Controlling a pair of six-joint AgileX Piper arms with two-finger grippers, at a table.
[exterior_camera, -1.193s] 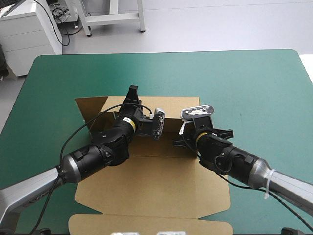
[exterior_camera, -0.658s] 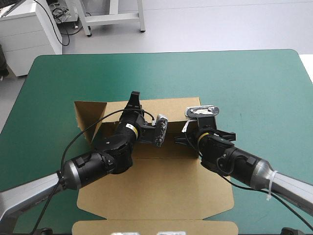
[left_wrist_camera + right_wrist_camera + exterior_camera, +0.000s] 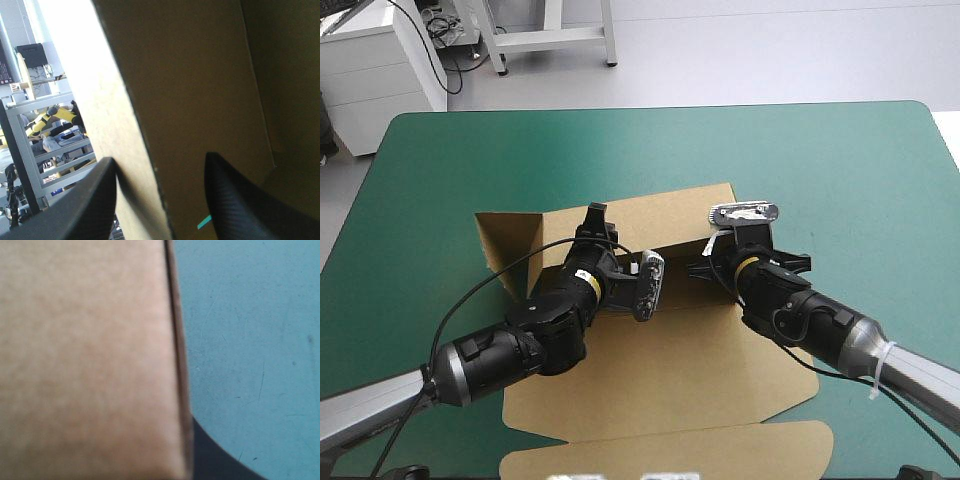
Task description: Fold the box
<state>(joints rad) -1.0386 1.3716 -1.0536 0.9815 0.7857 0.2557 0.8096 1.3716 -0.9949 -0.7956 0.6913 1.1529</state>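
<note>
Board, brown and cut, makes up the box (image 3: 660,370), which is laid at the middle of the table (image 3: 840,170) and reaches toward 6 o'clock. Its base is spread on the teal-green cover; its wall (image 3: 670,212) at 12 o'clock is raised, tilted rather than upright; a flap (image 3: 505,240) at 10 o'clock is stood up in a triangle; the lid (image 3: 670,455) at 6 o'clock is flat. The left gripper (image 3: 161,162) is set on the wall toward its 9 o'clock end; its black fingers (image 3: 75,205) are held apart, one to each side of the wall's edge, so the wall is straddled and no clamp is seen. The right gripper (image 3: 708,264) is placed at the wall's 3 o'clock end; in its own view the board is close against it, and whether it is open or closed cannot be told.

The step in hand is judged to be the raising of the 12 o'clock wall; the tucks are not yet done. The box is judged light and stiff, with a smooth face that may slide on the cover; it is expected to bend only at its creases and to spring back if let go; it can be dented by a hard pinch. Hold is best taken on the wall's free edge, near both ends, so that the crease is turned evenly and no twist is put in.
</note>
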